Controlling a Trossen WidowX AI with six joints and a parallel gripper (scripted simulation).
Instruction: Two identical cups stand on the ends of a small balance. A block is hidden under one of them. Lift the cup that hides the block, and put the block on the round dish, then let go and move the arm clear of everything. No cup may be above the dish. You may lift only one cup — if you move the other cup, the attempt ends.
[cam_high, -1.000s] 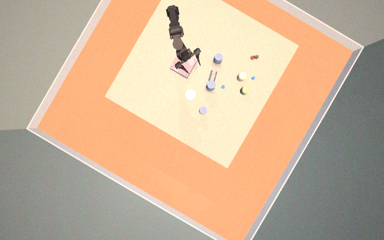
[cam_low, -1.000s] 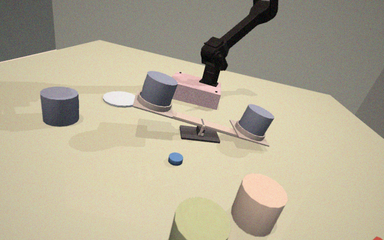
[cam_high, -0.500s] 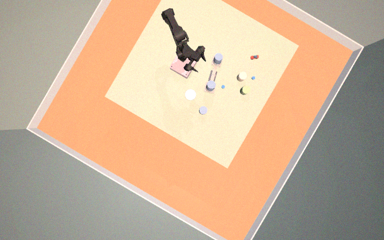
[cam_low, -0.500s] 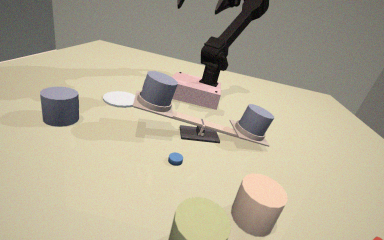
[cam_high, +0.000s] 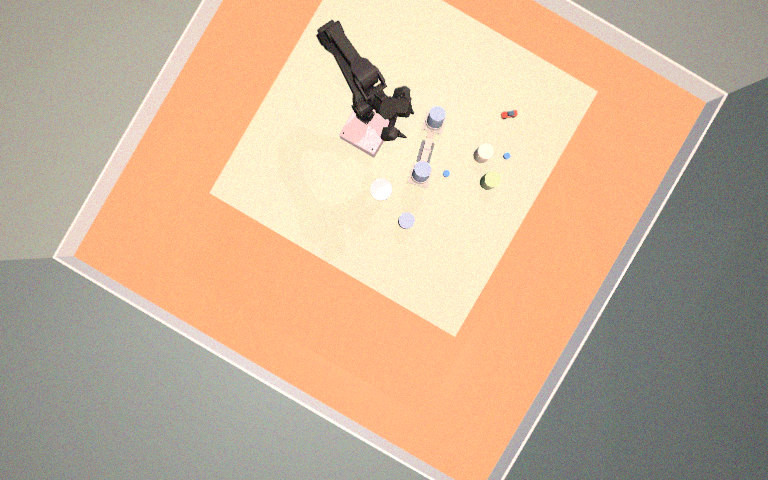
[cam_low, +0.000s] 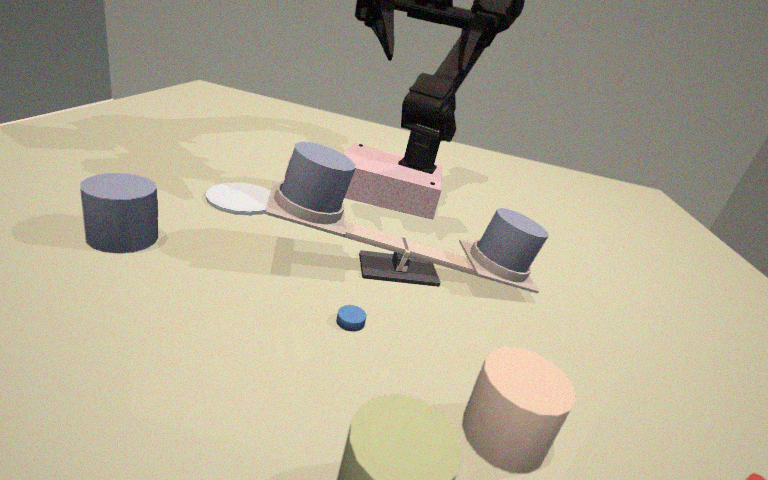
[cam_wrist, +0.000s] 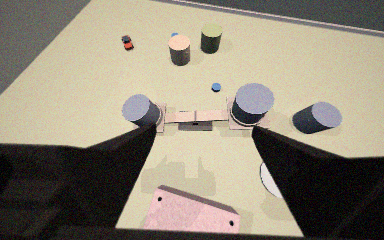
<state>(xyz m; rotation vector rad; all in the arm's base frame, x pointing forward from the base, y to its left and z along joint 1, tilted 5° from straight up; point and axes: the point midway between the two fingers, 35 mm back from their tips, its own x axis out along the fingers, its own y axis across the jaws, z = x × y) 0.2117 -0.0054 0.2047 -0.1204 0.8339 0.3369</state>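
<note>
Black fingers (cam_high: 402, 135) (cam_low: 388, 42) stand wide apart, holding nothing, touching neither balance cup.

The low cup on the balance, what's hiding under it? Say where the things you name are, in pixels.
Under the low cup (cam_high: 436, 117) (cam_low: 512, 240) (cam_wrist: 141, 111) you can see its ringed end of the balance (cam_low: 404, 245) (cam_wrist: 175, 117). Inside is covered; the dipping end suggests the block is there.
</note>
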